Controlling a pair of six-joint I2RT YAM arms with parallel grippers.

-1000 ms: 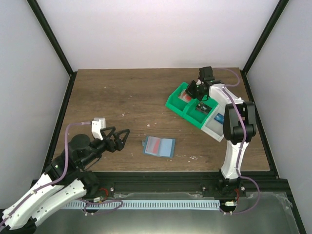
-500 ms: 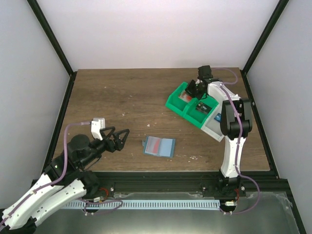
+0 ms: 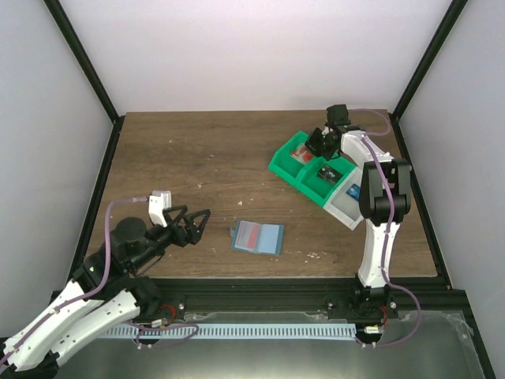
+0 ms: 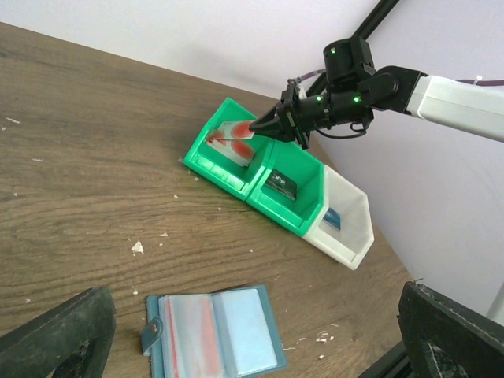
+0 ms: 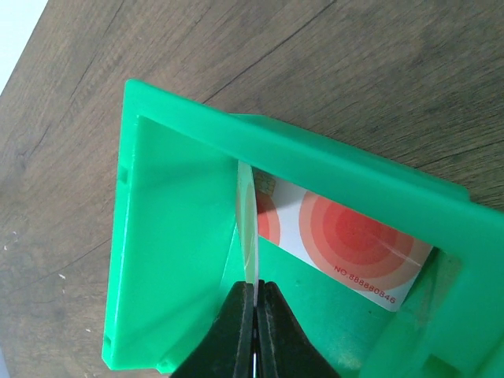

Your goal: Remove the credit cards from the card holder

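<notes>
cr. cards, 1 holder, 3 bins

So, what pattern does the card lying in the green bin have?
The card shows red concentric rings on a pale face, clearest in the right wrist view.

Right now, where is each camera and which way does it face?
Top external: above, behind the arms, looking down on the table; both arms show.
Left wrist: low, facing across the card holder toward the green bin; its open fingers frame the bottom.
Right wrist: looking down into that bin; right gripper shut on a credit card.
Shared: both wrist views show that bin.
</notes>
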